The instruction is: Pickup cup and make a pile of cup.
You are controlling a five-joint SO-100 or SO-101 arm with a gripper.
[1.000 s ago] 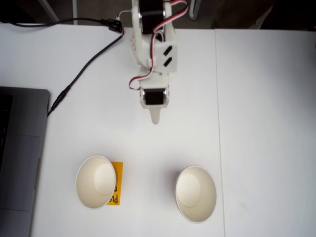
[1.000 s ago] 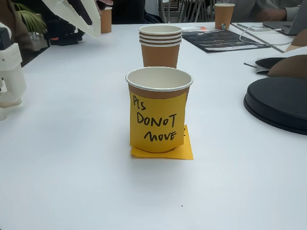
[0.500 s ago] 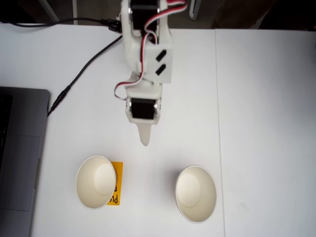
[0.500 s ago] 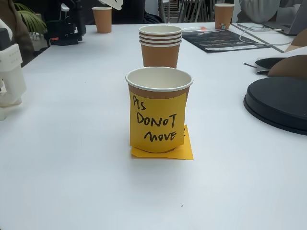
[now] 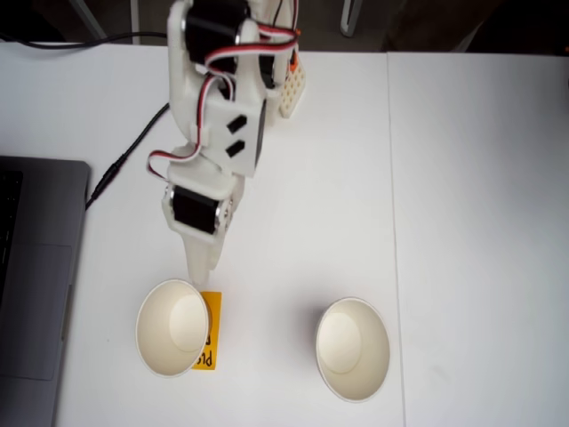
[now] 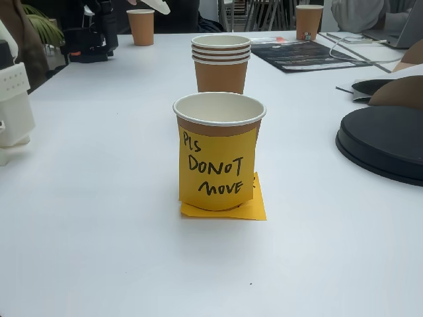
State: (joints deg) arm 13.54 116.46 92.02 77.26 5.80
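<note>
Seen from above in a fixed view, the white arm reaches down the table toward the left cup, and the gripper tapers to a tip that sits just above that cup's far rim, close to it though contact cannot be judged. From this angle the fingers overlap into one pale wedge, so how far apart they are cannot be told; nothing is seen held between them. The left cup stands upright on an orange note, which peeks out on its right side with dark writing partly legible. The right cup stands upright as well, well apart from the left one, both with cream insides open to the camera. A grey laptop fills the left edge, and a black cable runs across the table near the arm's base. The low fixed view adds what the top view hides: the near cup has brown walls and carries a note reading "PLS DO NOT MOVE", with a second note flat beneath it. Behind it stands a stack of several nested cups with layered rims. A black round disc lies at the right, and a white gripper tip shows at the top edge.
</note>
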